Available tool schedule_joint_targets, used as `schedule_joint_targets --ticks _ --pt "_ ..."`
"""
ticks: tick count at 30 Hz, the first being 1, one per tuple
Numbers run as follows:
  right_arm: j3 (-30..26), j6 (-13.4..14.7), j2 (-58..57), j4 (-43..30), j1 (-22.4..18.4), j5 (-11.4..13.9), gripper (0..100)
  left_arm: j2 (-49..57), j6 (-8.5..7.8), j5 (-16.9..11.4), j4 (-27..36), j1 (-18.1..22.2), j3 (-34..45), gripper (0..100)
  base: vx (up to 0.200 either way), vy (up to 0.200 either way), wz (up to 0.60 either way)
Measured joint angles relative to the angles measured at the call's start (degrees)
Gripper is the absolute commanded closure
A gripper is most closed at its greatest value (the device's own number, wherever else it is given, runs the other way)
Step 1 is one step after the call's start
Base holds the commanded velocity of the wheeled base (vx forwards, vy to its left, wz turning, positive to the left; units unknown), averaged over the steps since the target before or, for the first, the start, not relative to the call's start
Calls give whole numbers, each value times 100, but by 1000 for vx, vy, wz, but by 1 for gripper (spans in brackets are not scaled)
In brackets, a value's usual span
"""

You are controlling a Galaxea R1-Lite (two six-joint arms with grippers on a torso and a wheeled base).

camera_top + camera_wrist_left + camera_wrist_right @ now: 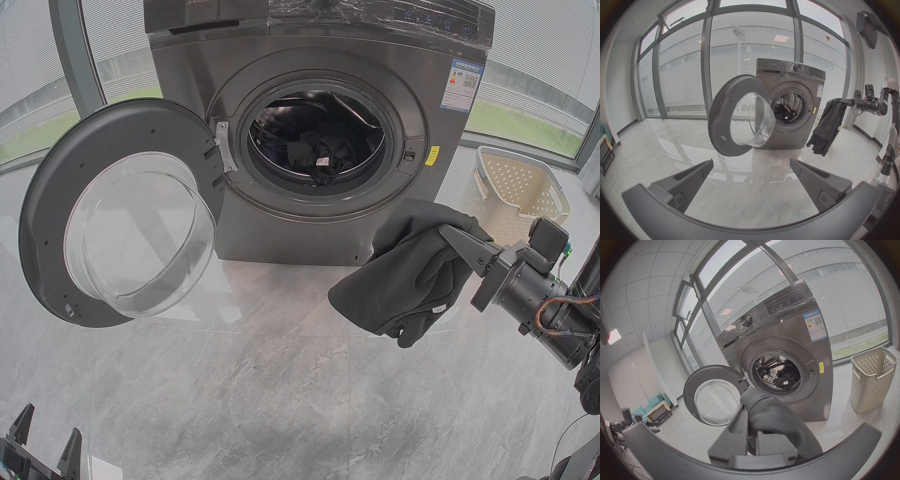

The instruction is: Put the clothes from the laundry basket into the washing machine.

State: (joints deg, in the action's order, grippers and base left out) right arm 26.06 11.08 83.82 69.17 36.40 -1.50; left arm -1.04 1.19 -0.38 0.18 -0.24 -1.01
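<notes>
One dark garment (406, 275) is hanging from the right tool (453, 239), which is pinching a bunched fold near the garment's upper edge. It is dangling in the air above the floor (281, 387), in front of the washing machine (300, 56), to the right of the porthole and lower than it, with the laundry basket (522, 187) just behind it. The cloth is draping in loose folds, so it is looking light, limp and in no way fragile. It is likely to swing and trail when carried, and a hanging end could be catching on the porthole rim. Holding it by a gathered bunch, as now, is looking like the sound grip, since a single layer might be slipping free. The left tool (750, 162) is hovering low on the left with its fingers spread wide, holding nothing.

Counting: one garment is hanging in the air. One heap of dark clothes (322, 153) is lying in the drum, its pieces too tangled to number. One basket is standing to the right of the machine, one door (119, 212) is standing fully open to the left, and two tools are showing.
</notes>
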Motion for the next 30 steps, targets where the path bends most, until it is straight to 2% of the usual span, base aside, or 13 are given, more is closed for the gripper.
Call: schedule_joint_targets --ticks 4,8,12,15,20,26,28,30 --pt "-40 7 11 -9 50 0 100 0 -22 -5 -5 6 0 0 0 0 0" --pt "87 95 127 -4 218 -35 100 0 -166 -27 -5 11 0 0 0 0 0" --pt "329 279 319 -4 428 -273 100 0 -412 -95 11 20 0 0 0 0 0" --pt "472 519 432 -4 599 -385 100 2 -464 -145 -7 20 0 0 0 0 0" --pt "922 681 579 -45 720 -503 100 0 -500 -284 -21 17 0 0 0 0 0" --pt "1373 734 824 -45 778 -541 100 2 -499 -317 -26 15 0 0 0 0 0" --pt "1534 736 934 -17 769 -547 100 0 -483 -317 -29 15 0 0 0 0 0" --pt "1649 736 1028 0 753 -547 100 2 -388 -307 -122 20 0 0 0 0 0"
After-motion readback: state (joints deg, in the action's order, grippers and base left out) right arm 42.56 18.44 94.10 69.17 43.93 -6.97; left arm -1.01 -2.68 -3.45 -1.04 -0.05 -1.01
